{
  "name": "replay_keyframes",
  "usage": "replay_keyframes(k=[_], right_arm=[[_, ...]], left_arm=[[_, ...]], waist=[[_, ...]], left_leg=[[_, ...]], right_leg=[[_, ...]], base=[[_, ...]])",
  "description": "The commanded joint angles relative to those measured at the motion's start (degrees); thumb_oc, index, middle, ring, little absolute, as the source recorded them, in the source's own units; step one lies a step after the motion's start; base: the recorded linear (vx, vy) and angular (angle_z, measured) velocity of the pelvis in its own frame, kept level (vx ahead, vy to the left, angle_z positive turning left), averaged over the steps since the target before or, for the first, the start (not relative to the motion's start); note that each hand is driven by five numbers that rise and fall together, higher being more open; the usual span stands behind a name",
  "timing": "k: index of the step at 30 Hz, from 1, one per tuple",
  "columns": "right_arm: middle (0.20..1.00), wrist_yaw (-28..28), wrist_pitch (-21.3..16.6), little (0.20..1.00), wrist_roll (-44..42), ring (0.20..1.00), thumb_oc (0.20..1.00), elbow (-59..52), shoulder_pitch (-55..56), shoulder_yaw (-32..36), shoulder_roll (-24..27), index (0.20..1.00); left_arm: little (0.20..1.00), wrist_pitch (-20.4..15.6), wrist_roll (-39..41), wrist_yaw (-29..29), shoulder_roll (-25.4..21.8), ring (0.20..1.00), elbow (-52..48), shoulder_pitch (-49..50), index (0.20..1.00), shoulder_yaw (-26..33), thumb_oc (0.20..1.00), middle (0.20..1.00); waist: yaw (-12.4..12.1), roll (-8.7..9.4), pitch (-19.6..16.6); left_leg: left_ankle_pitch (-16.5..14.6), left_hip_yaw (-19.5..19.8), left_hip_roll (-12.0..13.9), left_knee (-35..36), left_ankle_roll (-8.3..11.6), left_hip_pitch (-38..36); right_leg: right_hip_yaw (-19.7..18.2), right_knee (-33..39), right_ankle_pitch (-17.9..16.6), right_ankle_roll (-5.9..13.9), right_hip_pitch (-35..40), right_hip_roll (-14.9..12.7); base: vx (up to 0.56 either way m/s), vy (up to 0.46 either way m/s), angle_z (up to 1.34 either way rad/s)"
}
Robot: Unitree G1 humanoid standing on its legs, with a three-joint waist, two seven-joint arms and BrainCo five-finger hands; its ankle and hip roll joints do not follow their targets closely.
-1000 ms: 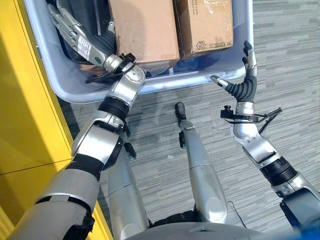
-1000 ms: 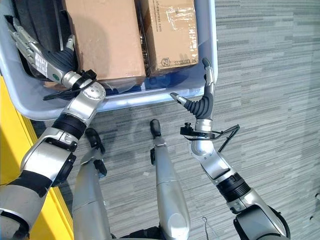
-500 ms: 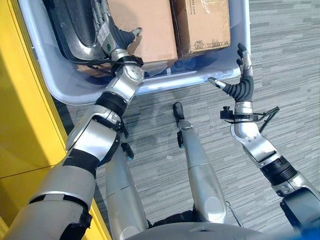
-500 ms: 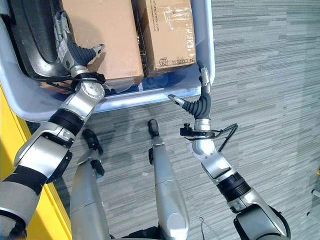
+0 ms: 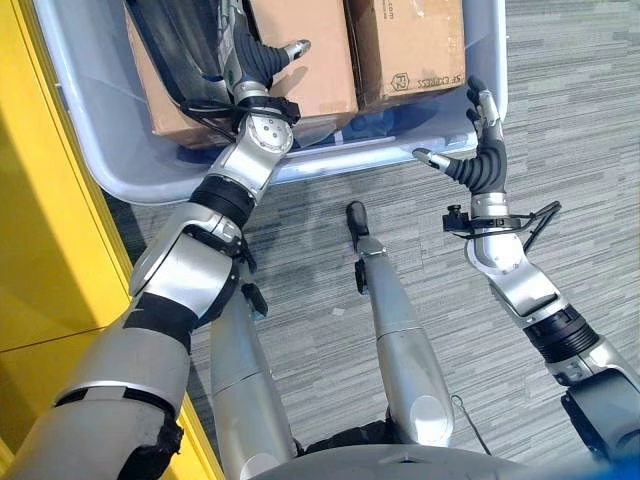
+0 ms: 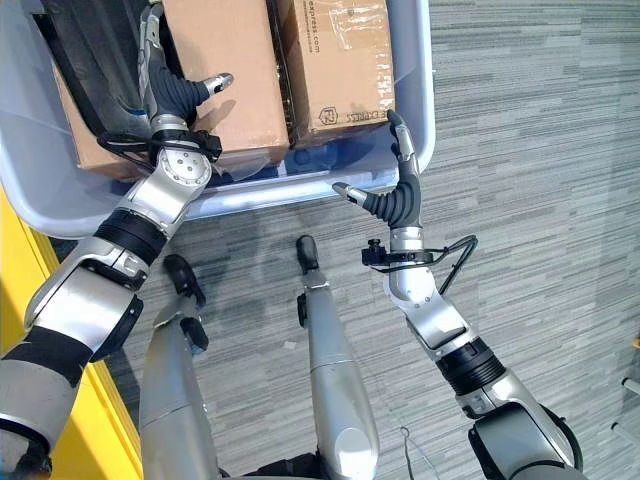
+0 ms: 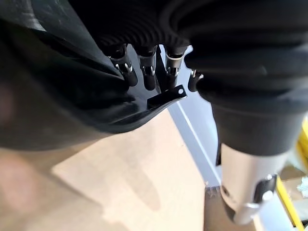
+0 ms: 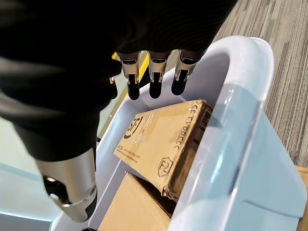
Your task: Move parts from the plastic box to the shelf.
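Part: a black, curved, glossy plastic part [image 5: 185,40] lies in the pale blue-grey plastic box [image 5: 75,110], at the box's left end, resting partly over a cardboard carton. In the left wrist view a thin black tab with a small hole juts from its edge.
Box: translucent, with a rounded rim, standing on grey striped carpet [image 5: 580,150]; the box's left side is near a yellow panel [image 5: 40,250].
Cartons: three brown cardboard cartons in the box. One [image 5: 160,100] lies under the black part, one [image 5: 300,50] in the middle of the box, and one [image 5: 410,45] at the box's right end, with tape and print on top.
Left hand: the left hand [image 5: 255,65] is inside the box, over the middle carton. Its fingers [image 7: 147,77] are pushed against the black part with the thumb spread away to the side; they do not grip it.
Right hand: the right hand [image 6: 395,195] is upright at the box's near right corner, fingers straight and thumb spread, holding nothing.
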State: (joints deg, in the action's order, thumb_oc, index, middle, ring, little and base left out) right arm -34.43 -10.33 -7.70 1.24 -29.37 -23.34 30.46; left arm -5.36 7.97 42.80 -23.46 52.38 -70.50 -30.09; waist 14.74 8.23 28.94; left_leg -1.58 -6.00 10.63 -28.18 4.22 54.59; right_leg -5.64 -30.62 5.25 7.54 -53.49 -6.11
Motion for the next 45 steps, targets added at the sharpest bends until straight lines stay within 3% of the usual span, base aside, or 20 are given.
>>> replay_keyframes(k=[1, 7, 11, 14, 15, 18, 19, 22, 25, 30, 33, 37, 40, 42, 44, 45], right_arm=[[1.000, -1.71, -1.18, 1.000, -1.26, 1.000, 1.000, -3.60, -1.00, 3.33, 1.97, 1.000], [1.000, -1.58, -0.99, 1.000, -1.76, 1.000, 1.000, -4.24, 0.35, 4.18, 1.98, 1.000], [1.000, -1.18, -1.99, 1.000, -1.35, 1.000, 1.000, -4.27, 1.07, 3.69, 1.73, 1.000], [1.000, -1.66, -2.05, 1.000, -0.60, 1.000, 1.000, -5.66, 2.13, 3.51, 1.26, 1.000], [1.000, -1.71, -2.13, 1.000, -0.47, 1.000, 1.000, -5.76, 2.32, 3.55, 1.24, 1.000], [1.000, -1.90, -2.32, 1.000, 0.55, 1.000, 1.000, -7.08, 4.04, 3.88, 0.93, 1.000], [1.000, -1.92, -2.35, 1.000, 0.72, 1.000, 1.000, -7.15, 4.17, 3.83, 0.90, 1.000], [1.000, -2.14, -3.56, 1.000, 1.80, 1.000, 1.000, -7.78, 5.77, 3.32, 0.40, 1.000], [1.000, -2.42, -3.76, 1.000, 1.98, 1.000, 1.000, -8.33, 6.00, 3.15, 0.29, 1.000], [1.000, -3.27, -3.62, 1.000, 2.64, 1.000, 1.000, -8.87, 6.59, 2.27, -0.32, 1.000], [1.000, -2.78, -3.87, 1.000, 2.81, 1.000, 1.000, -9.50, 6.98, 1.72, -0.23, 1.000], [1.000, -2.40, -3.37, 1.000, 2.86, 1.000, 1.000, -9.76, 6.98, 1.44, -0.26, 1.000], [1.000, -2.04, -3.25, 1.000, 2.26, 1.000, 1.000, -8.89, 6.78, 1.23, -0.24, 1.000], [1.000, -1.10, -2.99, 1.000, 1.17, 1.000, 1.000, -8.40, 6.34, 1.09, -0.53, 1.000], [1.000, -0.31, -2.74, 1.000, 0.51, 1.000, 1.000, -7.30, 5.13, 1.21, -1.29, 1.000], [1.000, 0.35, -2.49, 1.000, -0.24, 1.000, 1.000, -7.37, 4.56, 1.66, -1.05, 1.000]], left_arm=[[1.000, 0.91, 3.09, -5.10, 5.02, 1.000, 5.29, 6.29, 1.000, 0.81, 1.000, 1.000], [1.000, -0.52, -2.93, -5.39, 6.55, 1.000, 0.21, 7.17, 1.000, -1.24, 1.000, 1.000], [1.000, 0.54, -9.15, 1.63, 7.98, 1.000, -2.69, 8.63, 1.000, -2.49, 1.000, 1.000], [1.000, -6.30, -13.50, 5.29, 7.57, 1.000, -6.59, 8.93, 1.000, -2.16, 1.000, 1.000], [1.000, -6.59, -14.34, 5.89, 7.57, 1.000, -7.07, 9.13, 1.000, -2.23, 1.000, 1.000], [1.000, -10.18, -23.24, 14.90, 6.29, 1.000, -15.02, 10.49, 1.000, -2.58, 1.000, 1.000], [1.000, -10.30, -23.96, 15.87, 6.20, 1.000, -15.52, 10.70, 1.000, -2.54, 1.000, 1.000], [1.000, -10.47, -33.34, 27.76, 4.79, 1.000, -22.47, 10.99, 1.000, -0.63, 1.000, 1.000], [1.000, -10.03, -38.17, 35.27, 4.08, 1.000, -26.31, 10.58, 1.000, 1.67, 1.000, 1.000], [1.000, -7.56, -43.30, 39.36, 2.94, 1.000, -31.58, 10.26, 1.000, 3.51, 1.000, 1.000], [1.000, -3.76, -44.34, 41.86, 1.58, 1.000, -34.02, 8.66, 1.000, 4.12, 1.000, 1.000], [1.000, -0.81, -40.38, 42.04, 0.64, 1.000, -33.42, 7.67, 1.000, 4.39, 1.000, 1.000], [1.000, 3.05, -26.89, 36.15, 0.51, 1.000, -30.98, 8.71, 1.000, 5.27, 1.000, 1.000], [1.000, 1.40, -21.01, 34.79, 1.30, 1.000, -27.16, 9.58, 1.000, 5.90, 1.000, 1.000], [1.000, 2.85, -14.13, 22.89, 1.86, 1.000, -21.73, 10.90, 1.000, 6.15, 1.000, 1.000], [1.000, 2.31, -10.42, 19.92, 1.87, 1.000, -20.32, 11.37, 1.000, 5.89, 1.000, 1.000]], waist=[[0.79, 0.79, 0.86], [0.88, 0.47, 0.86], [0.77, 0.28, 0.86], [0.61, 0.00, 0.86], [0.56, -0.06, 0.86], [-0.20, -1.08, 0.86], [-0.24, -1.13, 0.86], [-0.99, -1.81, 0.86], [-1.54, -2.17, 0.86], [-2.16, -2.18, 0.86], [-2.23, -2.44, 0.86], [-2.32, -2.58, 0.86], [-2.78, -2.82, 0.86], [-3.01, -2.86, 0.86], [-3.43, -2.88, 0.86], [-3.52, -2.79, 0.86]], left_leg=[[-4.67, -5.80, -4.42, 2.92, -3.23, -4.10], [-4.14, -5.93, -4.74, 4.07, -3.26, -4.87], [-3.81, -5.91, -4.97, 4.69, -3.22, -5.94], [-3.67, -5.93, -5.15, 5.28, -3.24, -6.80], [-3.61, -5.89, -5.19, 5.34, -3.24, -6.87], [-3.01, -5.40, -5.92, 6.63, -3.13, -8.21], [-2.94, -5.37, -5.98, 6.81, -3.11, -8.42], [-2.03, -4.77, -6.38, 8.58, -2.86, -9.70], [0.07, -4.93, -6.31, 10.22, -3.00, -9.49], [1.22, -4.25, -6.24, 12.77, -2.47, -11.77], [2.10, -4.01, -6.00, 14.22, -1.94, -13.24], [2.71, -3.77, -5.87, 15.11, -1.58, -14.32], [3.19, -3.39, -5.67, 15.43, -1.28, -14.73], [3.32, -3.24, -5.55, 15.31, -1.14, -14.85], [3.51, -3.02, -5.40, 15.19, -0.92, -15.15], [3.51, -3.18, -5.14, 15.07, -0.93, -15.09]], right_leg=[[4.99, -5.72, 4.55, -3.88, -0.40, 7.28], [4.69, -5.46, 4.39, -3.92, 0.10, 7.59], [4.43, -4.97, 4.33, -4.20, 1.24, 7.79], [4.11, -4.63, 4.44, -4.29, 2.07, 7.80], [4.12, -4.61, 4.41, -4.31, 2.15, 7.79], [3.92, -4.35, 4.71, -4.66, 3.59, 7.89], [3.91, -4.27, 4.74, -4.70, 3.81, 7.89], [3.75, -3.35, 4.85, -5.10, 5.24, 7.88], [3.88, -2.35, 3.56, -5.53, 5.01, 8.04], [4.36, -0.92, 3.71, -5.75, 7.52, 8.17], [4.45, -0.40, 4.14, -6.00, 8.96, 8.17], [4.74, 0.16, 4.35, -6.16, 10.10, 8.12], [5.12, 0.13, 4.66, -6.18, 10.61, 8.03], [5.30, 0.01, 4.82, -6.16, 10.81, 7.91], [5.86, 0.39, 4.81, -6.02, 11.48, 7.63], [6.16, 0.50, 4.72, -5.98, 11.47, 7.49]], base=[[-0.02, -0.034, 0.02], [0.00, 0.000, 0.00], [0.00, 0.000, 0.00], [0.00, -0.011, 0.00], [0.00, 0.000, 0.00], [0.00, 0.000, 0.00], [0.00, 0.000, 0.00], [-0.03, -0.036, 0.02], [-0.05, -0.061, 0.03], [-0.02, -0.070, 0.02], [-0.01, -0.026, 0.02], [0.00, -0.008, 0.00], [-0.01, -0.035, -0.01], [-0.01, -0.060, 0.02], [-0.02, -0.088, 0.09], [-0.01, -0.064, 0.12]])
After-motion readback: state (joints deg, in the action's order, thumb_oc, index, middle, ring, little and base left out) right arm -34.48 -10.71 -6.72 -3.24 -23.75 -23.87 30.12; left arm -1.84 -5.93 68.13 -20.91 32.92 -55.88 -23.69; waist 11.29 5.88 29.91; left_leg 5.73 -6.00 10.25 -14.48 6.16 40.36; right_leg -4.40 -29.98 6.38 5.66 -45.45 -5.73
